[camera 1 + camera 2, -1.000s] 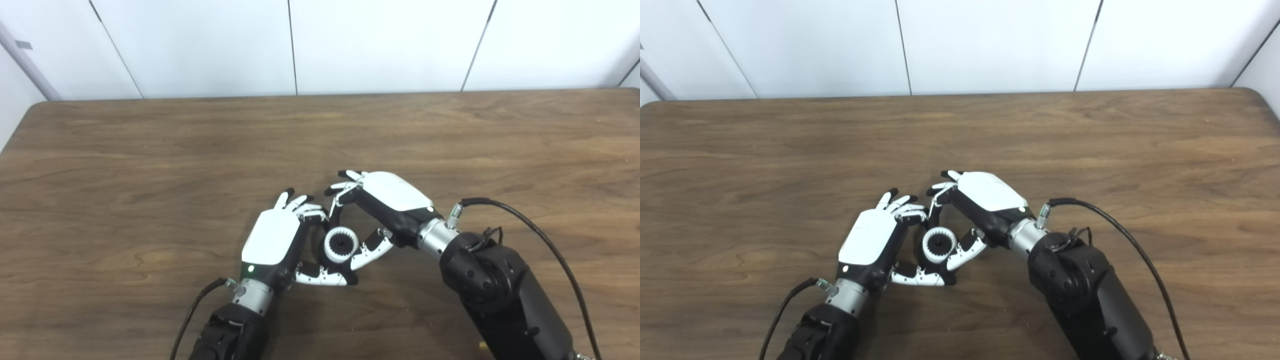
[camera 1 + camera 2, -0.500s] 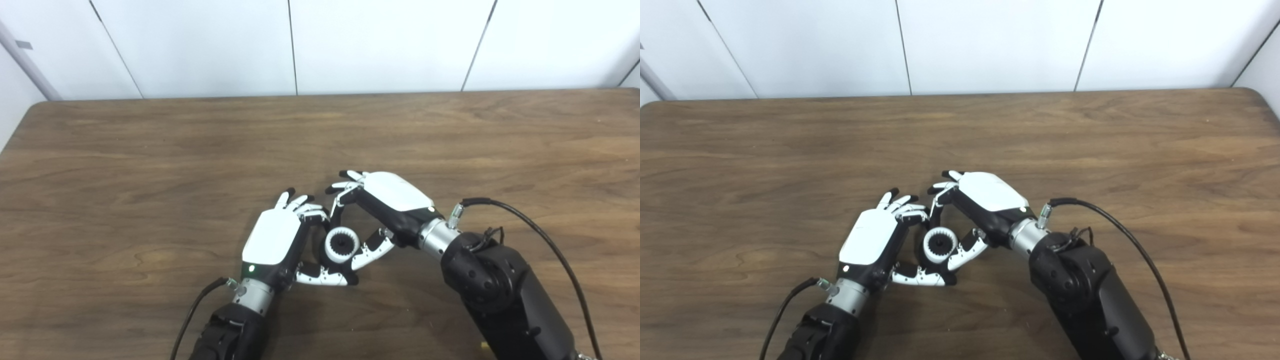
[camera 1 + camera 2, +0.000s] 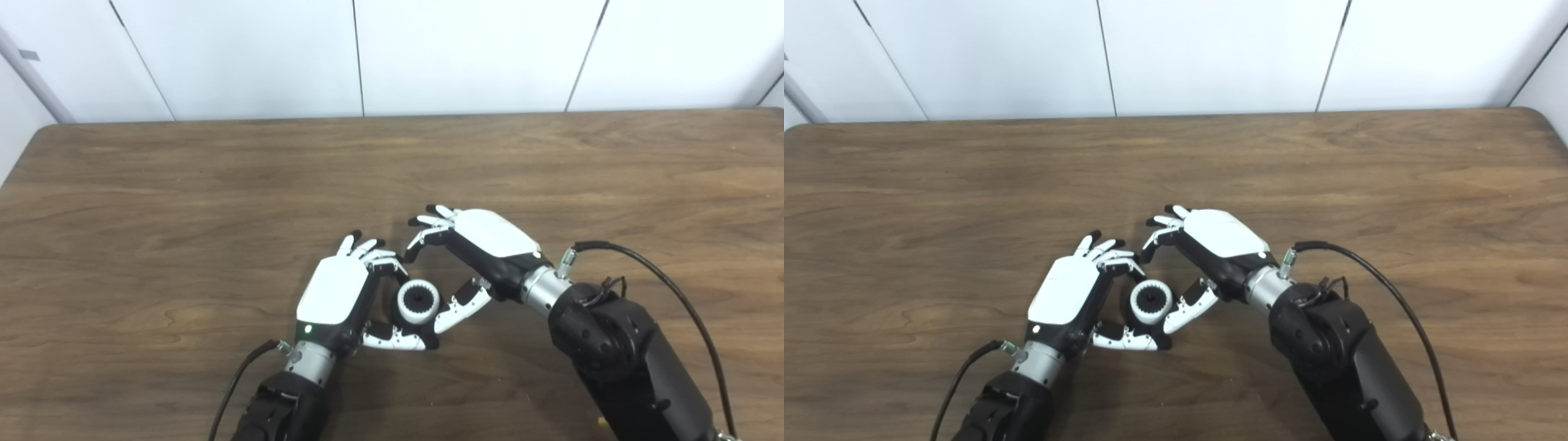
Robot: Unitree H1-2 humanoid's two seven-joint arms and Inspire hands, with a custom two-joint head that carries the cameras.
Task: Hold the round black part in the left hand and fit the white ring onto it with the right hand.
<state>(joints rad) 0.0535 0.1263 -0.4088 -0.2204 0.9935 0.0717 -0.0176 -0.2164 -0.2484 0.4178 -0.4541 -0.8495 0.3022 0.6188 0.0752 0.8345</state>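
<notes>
Two hands: low over the table (image 3: 184,184), near its front middle, fingertips angled toward each other.
Left hand (image 3: 335,291): white back up, fingers curled around the round black part (image 3: 419,298) from the left, thumb reaching under it along the near side; partly open around the part.
Round black part: held between left fingers and thumb, just above or on the wood, cannot tell which; dark centre showing through the ring.
White ring (image 3: 418,301): toothed, seated around the black part, facing up.
Right hand (image 3: 484,245): to the right of the ring, fingers (image 3: 429,236) bent and spread beyond it, thumb (image 3: 459,306) stretched close beside the ring; contact with the ring not clear, holding nothing that can be seen.
Cable (image 3: 661,282): black, looping from the right wrist.
</notes>
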